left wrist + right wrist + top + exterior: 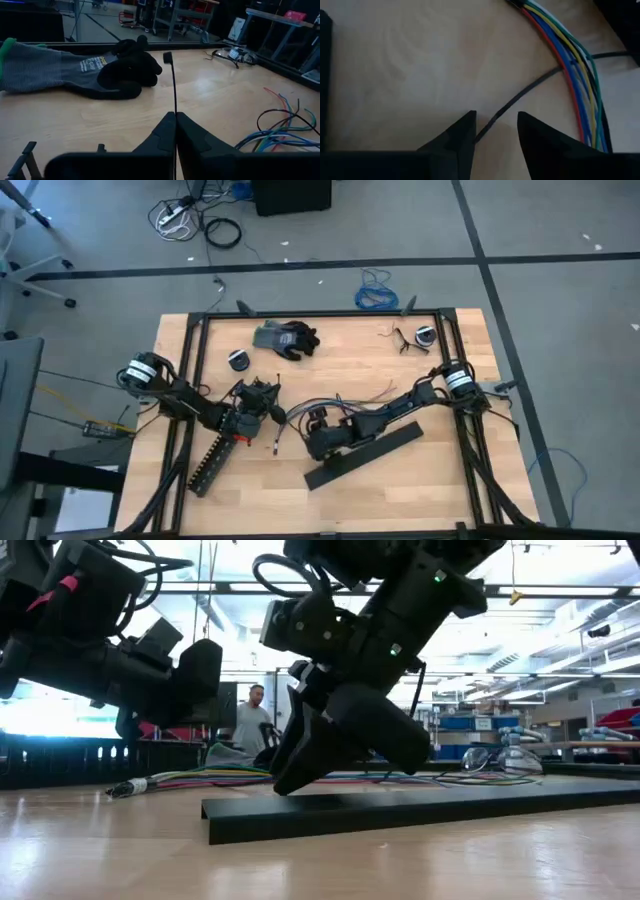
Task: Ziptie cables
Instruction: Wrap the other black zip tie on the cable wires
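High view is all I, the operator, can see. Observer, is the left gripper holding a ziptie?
Observer: Yes. In the left wrist view, the left gripper is shut on a ziptie that points straight out ahead of it.
Operator: And the right gripper?
Observer: The right gripper is open, straddling the same ziptie's other end, which lies flat.
Operator: Where does that end lead?
Observer: It runs up to the cables.

Two arms are counted, each with one gripper: left gripper (175, 131), right gripper (496, 131). One ziptie (173, 85) (520, 100), one bundle of cables (575, 75) and one glove (75, 70) are seen.
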`<state>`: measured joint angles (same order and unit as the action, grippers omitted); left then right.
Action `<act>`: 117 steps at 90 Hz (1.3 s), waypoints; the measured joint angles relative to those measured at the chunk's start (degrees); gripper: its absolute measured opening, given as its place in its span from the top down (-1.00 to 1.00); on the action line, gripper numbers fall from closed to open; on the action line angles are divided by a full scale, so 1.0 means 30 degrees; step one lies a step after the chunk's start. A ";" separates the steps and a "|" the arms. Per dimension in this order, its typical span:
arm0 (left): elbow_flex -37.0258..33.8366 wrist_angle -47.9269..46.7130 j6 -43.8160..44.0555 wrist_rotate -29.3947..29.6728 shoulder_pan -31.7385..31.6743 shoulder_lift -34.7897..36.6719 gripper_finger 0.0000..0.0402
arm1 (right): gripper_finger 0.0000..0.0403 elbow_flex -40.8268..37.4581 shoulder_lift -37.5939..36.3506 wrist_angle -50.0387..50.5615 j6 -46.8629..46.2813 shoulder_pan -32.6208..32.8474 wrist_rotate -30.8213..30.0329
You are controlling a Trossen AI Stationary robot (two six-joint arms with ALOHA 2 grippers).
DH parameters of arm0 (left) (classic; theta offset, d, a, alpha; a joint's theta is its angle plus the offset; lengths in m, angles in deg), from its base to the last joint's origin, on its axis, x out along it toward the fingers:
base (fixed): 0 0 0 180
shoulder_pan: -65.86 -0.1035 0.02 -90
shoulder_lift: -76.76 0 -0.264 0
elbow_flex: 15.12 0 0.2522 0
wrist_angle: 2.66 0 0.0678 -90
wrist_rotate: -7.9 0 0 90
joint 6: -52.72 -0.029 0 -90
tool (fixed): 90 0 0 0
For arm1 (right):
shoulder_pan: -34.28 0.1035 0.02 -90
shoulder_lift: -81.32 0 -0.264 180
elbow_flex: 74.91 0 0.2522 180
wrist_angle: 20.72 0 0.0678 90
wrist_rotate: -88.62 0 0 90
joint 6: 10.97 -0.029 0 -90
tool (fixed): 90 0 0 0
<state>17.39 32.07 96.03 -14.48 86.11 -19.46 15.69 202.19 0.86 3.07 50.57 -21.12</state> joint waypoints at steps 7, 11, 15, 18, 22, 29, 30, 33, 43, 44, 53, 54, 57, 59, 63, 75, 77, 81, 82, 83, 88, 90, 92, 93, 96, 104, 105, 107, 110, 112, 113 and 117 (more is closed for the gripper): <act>0.0000 0.0000 0.0000 -0.0003 0.0000 0.0000 1.00 | 0.31 0.0000 -0.0007 -0.0269 0.0113 -0.0061 0.0043; 0.0000 0.0000 0.0000 -0.0015 0.0000 0.0000 1.00 | 0.31 -0.0002 -0.0007 -0.0483 0.0240 -0.0076 0.0094; 0.0000 0.0000 0.0000 -0.0019 0.0000 0.0000 1.00 | 0.31 -0.0007 -0.0007 -0.0702 0.0409 -0.0098 0.0178; 0.0000 0.0000 0.0000 -0.0033 0.0000 0.0000 1.00 | 0.31 -0.0007 -0.0007 -0.0843 0.0424 -0.0097 0.0206; 0.0000 0.0000 0.0000 -0.0059 0.0000 0.0000 1.00 | 0.31 -0.0007 -0.0007 -0.1120 0.0432 -0.0109 0.0275; 0.0000 0.0000 0.0000 -0.0073 0.0000 0.0000 1.00 | 0.32 -0.0007 -0.0007 -0.1249 0.0424 -0.0134 0.0332; 0.0000 0.0000 0.0000 -0.0073 0.0000 0.0000 1.00 | 0.32 -0.0007 -0.0007 -0.1249 0.0424 -0.0140 0.0345; 0.0000 0.0000 0.0000 -0.0073 0.0000 0.0000 1.00 | 0.32 -0.0007 -0.0007 -0.1247 0.0424 -0.0155 0.0361; 0.0000 0.0000 0.0000 -0.0073 0.0000 0.0000 1.00 | 0.32 -0.0007 -0.0007 -0.1186 0.0412 -0.0219 0.0387; 0.0000 0.0000 0.0000 -0.0073 0.0000 0.0000 1.00 | 0.32 -0.0007 -0.0007 -0.1158 0.0408 -0.0229 0.0398; 0.0000 0.0000 0.0000 -0.0078 0.0000 0.0000 1.00 | 0.33 -0.0007 -0.0007 -0.1067 0.0261 -0.0350 0.0448; 0.0000 0.0000 0.0000 -0.0077 0.0000 0.0000 1.00 | 0.33 -0.0007 -0.0007 -0.1067 0.0258 -0.0361 0.0448; 0.0000 0.0000 0.0000 -0.0080 0.0000 0.0000 1.00 | 0.34 -0.0007 -0.0007 -0.1070 0.0248 -0.0394 0.0448; 0.0000 0.0000 0.0000 -0.0080 0.0000 0.0000 1.00 | 0.34 -0.0007 -0.0007 -0.1054 0.0249 -0.0417 0.0448; 0.0000 0.0000 0.0000 -0.0080 0.0000 0.0000 1.00 | 0.34 -0.0007 -0.0007 -0.1038 0.0249 -0.0449 0.0455; 0.0000 0.0000 0.0000 -0.0131 0.0000 0.0000 1.00 | 0.36 -0.0007 -0.0007 -0.1067 0.0213 -0.0535 0.0455; 0.0000 0.0000 0.0000 -0.0131 0.0000 0.0000 1.00 | 0.36 -0.0007 -0.0007 -0.1089 0.0213 -0.0535 0.0455; 0.0000 0.0000 0.0000 -0.0131 0.0000 0.0000 1.00 | 0.36 -0.0007 -0.0007 -0.1190 0.0220 -0.0535 0.0455; 0.0000 0.0000 0.0000 -0.0131 0.0000 0.0000 1.00 | 0.36 -0.0007 -0.0007 -0.1223 0.0216 -0.0535 0.0459; 0.0000 0.0000 0.0000 -0.0131 0.0000 0.0000 1.00 | 0.36 -0.0007 -0.0007 -0.1252 0.0213 -0.0535 0.0463; 0.0000 0.0000 0.0000 -0.0131 0.0000 0.0000 1.00 | 0.36 -0.0007 -0.0007 -0.1327 0.0217 -0.0540 0.0463; 0.0000 0.0000 0.0000 -0.0138 0.0000 0.0000 1.00 | 0.36 -0.0007 -0.0007 -0.1337 0.0219 -0.0552 0.0463; 0.0000 0.0000 0.0000 -0.0138 0.0000 0.0000 1.00 | 0.36 -0.0007 -0.0007 -0.1337 0.0220 -0.0571 0.0469; 0.0000 0.0000 0.0000 -0.0138 0.0000 0.0000 1.00 | 0.36 -0.0007 -0.0007 -0.1337 0.0220 -0.0576 0.0466; 0.0000 0.0000 0.0000 -0.0131 0.0000 0.0000 1.00 | 0.36 -0.0007 -0.0007 -0.1351 0.0213 -0.0608 0.0485; 0.0000 0.0000 0.0000 -0.0138 0.0000 0.0000 1.00 | 0.37 -0.0007 -0.0007 -0.1304 0.0198 -0.0769 0.0488; 0.0000 0.0000 0.0000 -0.0138 0.0000 0.0000 1.00 | 0.37 -0.0007 -0.0007 -0.1299 0.0197 -0.0795 0.0485; 0.0000 0.0000 0.0000 -0.0138 0.0000 0.0000 1.00 | 0.38 -0.0007 -0.0007 -0.1295 0.0191 -0.0832 0.0492; 0.0000 0.0000 0.0000 -0.0138 0.0000 0.0000 1.00 | 0.38 -0.0007 -0.0007 -0.1302 0.0191 -0.0879 0.0490; 0.0000 0.0000 0.0000 -0.0138 0.0000 0.0000 1.00 | 0.39 -0.0007 -0.0007 -0.1307 0.0191 -0.0914 0.0478; 0.0000 0.0000 0.0000 -0.0138 0.0000 0.0000 1.00 | 0.39 -0.0007 -0.0007 -0.1307 0.0191 -0.0924 0.0469; 0.0000 0.0000 0.0000 -0.0138 0.0000 0.0000 1.00 | 0.40 -0.0007 -0.0007 -0.1303 0.0184 -0.0977 0.0467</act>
<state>17.39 32.07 96.03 -14.90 86.11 -19.46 15.67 202.17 -3.05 3.62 47.64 -19.72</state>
